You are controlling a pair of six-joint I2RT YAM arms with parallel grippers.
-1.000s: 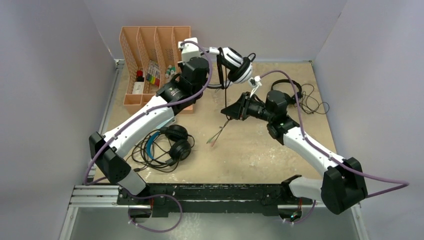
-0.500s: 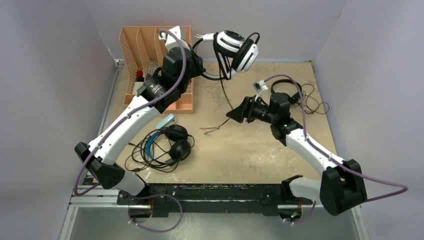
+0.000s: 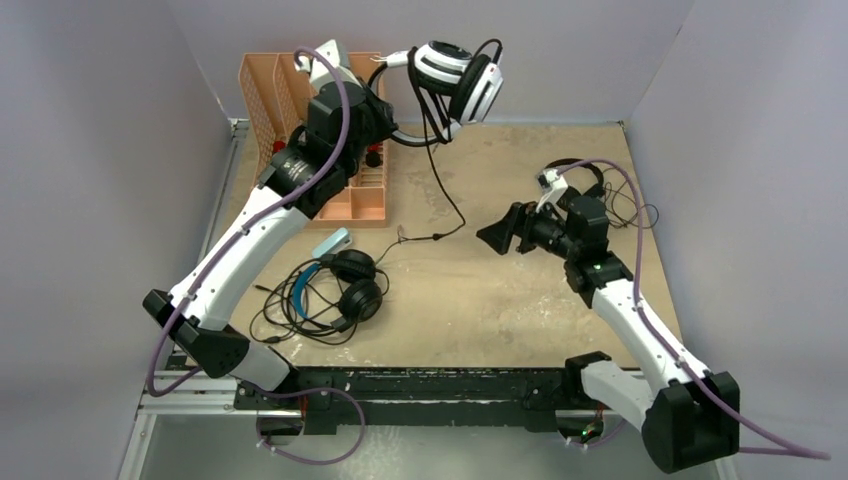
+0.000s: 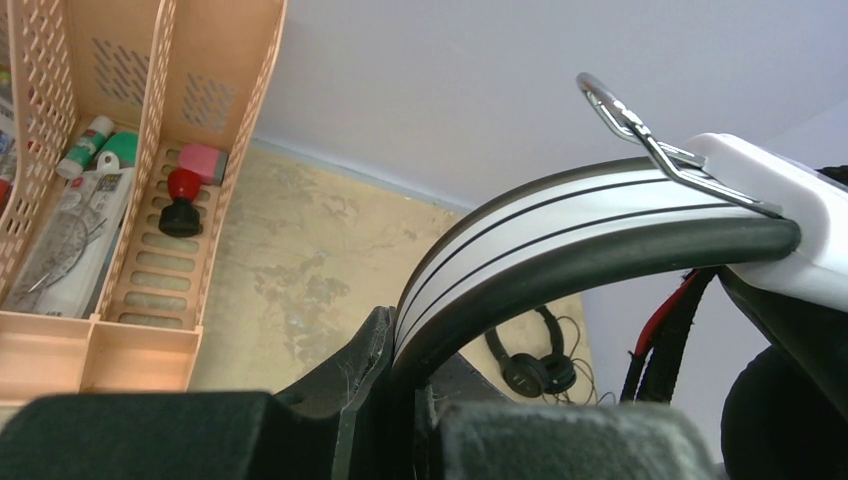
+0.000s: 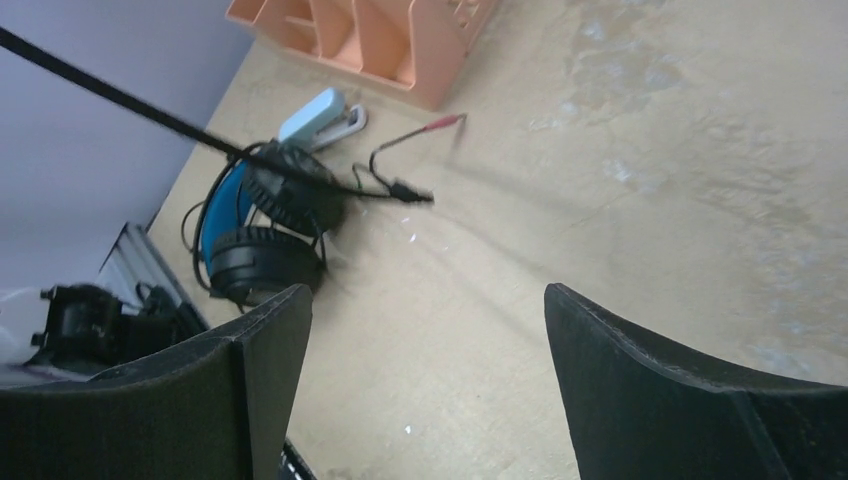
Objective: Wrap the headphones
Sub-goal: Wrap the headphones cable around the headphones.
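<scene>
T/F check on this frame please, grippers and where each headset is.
1. The left gripper is shut on the white-and-black headset's headband. True.
2. The right gripper is clamped on that headset's cable. False: it is open and empty, and the cable hangs clear of it.
3. The blue-banded headset lies on the table near the left arm. True.
4. The slim black headset sits in the orange organizer. False: it lies on the table at the far right, behind the right arm.
5. The lifted headset's cable trails down to the table. True.
</scene>
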